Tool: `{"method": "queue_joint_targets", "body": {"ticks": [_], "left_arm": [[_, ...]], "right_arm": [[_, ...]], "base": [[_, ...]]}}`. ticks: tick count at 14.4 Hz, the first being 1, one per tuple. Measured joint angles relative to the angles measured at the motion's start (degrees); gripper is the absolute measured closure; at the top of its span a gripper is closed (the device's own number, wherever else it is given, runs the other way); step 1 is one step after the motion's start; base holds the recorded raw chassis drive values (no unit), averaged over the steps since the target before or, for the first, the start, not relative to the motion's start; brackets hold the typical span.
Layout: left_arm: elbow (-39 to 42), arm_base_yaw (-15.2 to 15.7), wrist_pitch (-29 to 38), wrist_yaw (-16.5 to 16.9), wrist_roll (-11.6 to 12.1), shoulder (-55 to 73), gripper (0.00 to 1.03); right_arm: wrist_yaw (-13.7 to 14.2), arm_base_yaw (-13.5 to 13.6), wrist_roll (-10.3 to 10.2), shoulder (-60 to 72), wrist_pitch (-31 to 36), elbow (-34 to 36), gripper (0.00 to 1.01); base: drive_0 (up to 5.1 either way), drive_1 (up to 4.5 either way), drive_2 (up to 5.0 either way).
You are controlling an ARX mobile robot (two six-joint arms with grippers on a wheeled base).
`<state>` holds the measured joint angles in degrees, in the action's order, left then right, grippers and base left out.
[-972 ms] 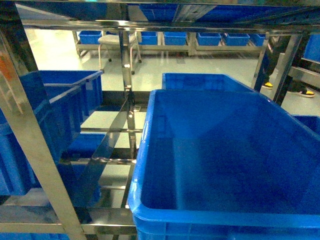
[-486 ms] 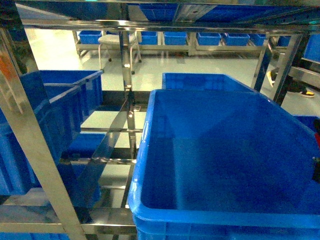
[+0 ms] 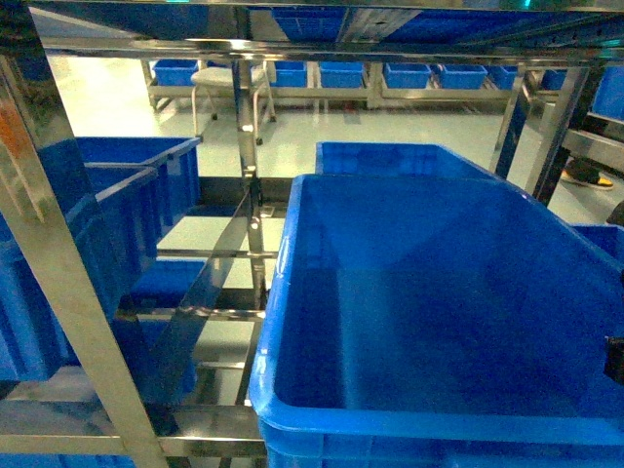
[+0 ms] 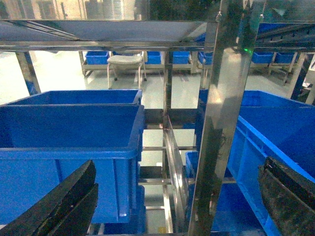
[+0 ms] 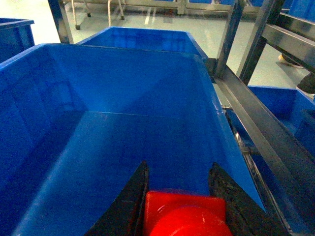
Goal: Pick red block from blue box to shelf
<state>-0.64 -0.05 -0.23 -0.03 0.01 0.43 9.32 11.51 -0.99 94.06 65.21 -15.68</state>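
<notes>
Since the earliest frame, a dark gripper part has appeared at the head view's right edge. Shelf [image 3: 249, 210] surrounds the box [image 5: 123, 123]. Right gripper [image 5: 179, 196] clamps the block [image 5: 184, 216] above the box floor. Left gripper [image 4: 172, 196] spread wide.

No readable text, labels, brands or numbers anywhere.

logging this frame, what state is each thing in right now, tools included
red block: gripped between the right tool's fingers, above the blue box floor
right tool: shut on the red block
left tool: open, holding nothing
blue box: open-topped, nothing seen lying on its floor
shelf: upright, carrying several blue crates
white chair: standing unoccupied in the background
</notes>
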Motion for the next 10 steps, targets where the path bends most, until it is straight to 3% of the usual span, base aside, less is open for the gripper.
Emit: {"method": "queue_joint_targets", "body": {"ticks": [2,6,8,10], "left_arm": [[0.0,0.0,0.0,0.0,0.0,0.0,0.05],[0.0,0.0,0.0,0.0,0.0,0.0,0.05],[0.0,0.0,0.0,0.0,0.0,0.0,0.05],[0.0,0.0,0.0,0.0,0.0,0.0,0.05]], "right_arm": [[-0.22,0.72,0.17,-0.46,0.39,0.04,0.55],[1.84,3.76,1.29,-6.6,-1.66,0.52,0.04],[4.37,6.05,3.15,-15.28,-4.35,3.02,0.03],[4.57,6.78,4.28,-27.56,-11.65,4.46,0.03]], "base": [[0.0,0.0,0.0],[0.0,0.0,0.0],[0.0,0.0,0.0],[0.0,0.0,0.0]]}}
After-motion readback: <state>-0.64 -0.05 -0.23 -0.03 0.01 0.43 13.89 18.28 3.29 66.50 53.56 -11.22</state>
